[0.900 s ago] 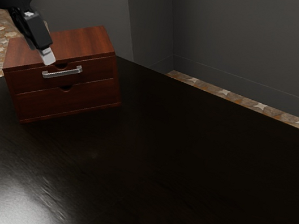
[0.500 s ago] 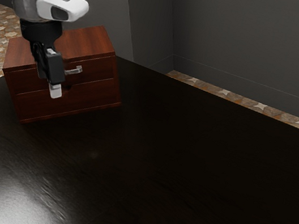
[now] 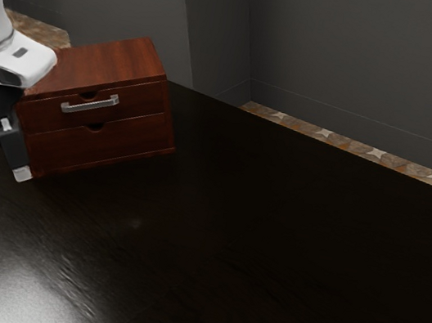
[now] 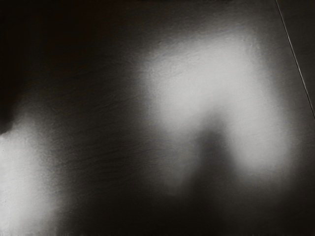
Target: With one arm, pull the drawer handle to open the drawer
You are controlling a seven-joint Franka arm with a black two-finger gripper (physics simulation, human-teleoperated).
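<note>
**While the hand (image 3: 20, 170) hangs low beside the cabinet (image 3: 91, 62), the drawer is not yet open**

The hand sits at the cabinet's lower front corner on the arm's side, close to the desk (image 3: 268, 245). It is below and apart from the drawer handle (image 3: 89, 104) on the cabinet's upper drawer (image 3: 139, 97). A careless rise from here could clip that corner and skid the cabinet, or scrape the desk. Whether the hand is wide or narrow, I cannot tell. The arm is cut off by the picture's left edge. The wrist view gives blurred glare on the desk.
</note>
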